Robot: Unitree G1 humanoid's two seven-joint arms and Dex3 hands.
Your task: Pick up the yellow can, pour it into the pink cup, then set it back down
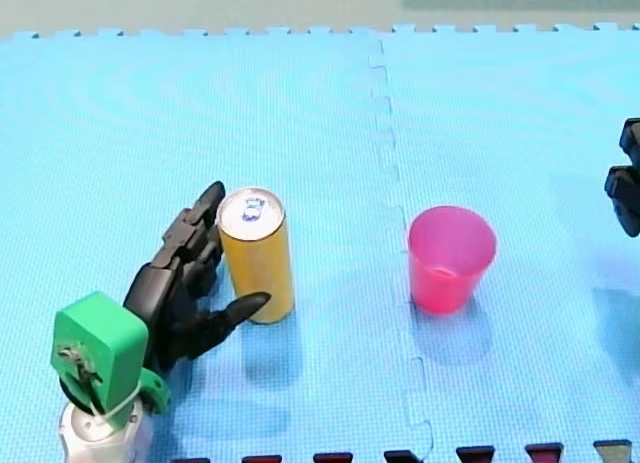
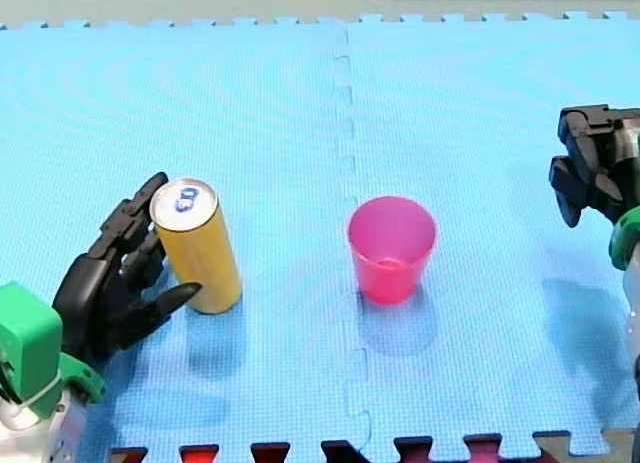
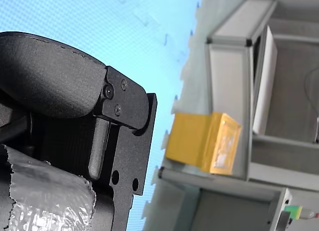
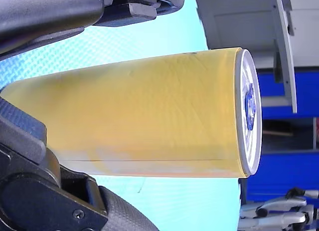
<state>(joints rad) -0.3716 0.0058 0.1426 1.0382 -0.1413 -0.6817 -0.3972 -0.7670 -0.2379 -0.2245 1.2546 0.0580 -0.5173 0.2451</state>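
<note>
Left hand [image 1: 195, 283] half open around the upright can [image 1: 257, 255], thumb touching it. Open mat [image 1: 345, 183] separates can and cup [image 1: 450, 259]. Right hand [image 2: 592, 165] curled, empty, at the right edge.

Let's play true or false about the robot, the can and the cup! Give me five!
1. The yellow can stands upright on the blue mat. True.
2. The pink cup has tipped over. False: it stands upright, mouth up.
3. The left hand is right beside the can. True.
4. The right hand holds the cup. False: it is at the mat's right edge, apart from the cup, holding nothing.
5. The can is lifted above the cup. False: it stands on the mat, left of the cup.
</note>
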